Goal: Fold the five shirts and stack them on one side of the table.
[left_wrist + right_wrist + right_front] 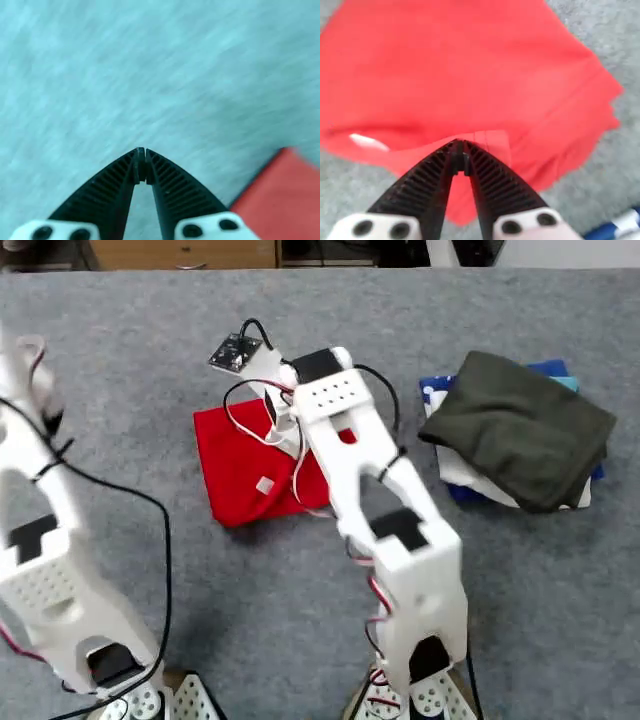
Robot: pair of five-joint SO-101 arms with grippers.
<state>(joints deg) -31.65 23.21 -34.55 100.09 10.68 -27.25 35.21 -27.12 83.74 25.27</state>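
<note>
A folded red shirt [235, 465] lies on the grey table [270, 630] left of centre. My right arm stands over its right half. In the right wrist view my right gripper [460, 151] is shut, pinching a raised fold of the red shirt [445, 65]. My left arm stands along the table's left side. Its gripper [140, 156] is shut with nothing in it, above bare grey cloth, and a corner of the red shirt [280, 195] shows beside it. At the right lies a stack topped by a dark olive shirt [520, 425].
Under the olive shirt are a white shirt [460, 472] and blue ones [577, 373]. Black and white cables [245, 400] loop over the red shirt near my right arm. A wooden cabinet [185, 252] stands beyond the far edge.
</note>
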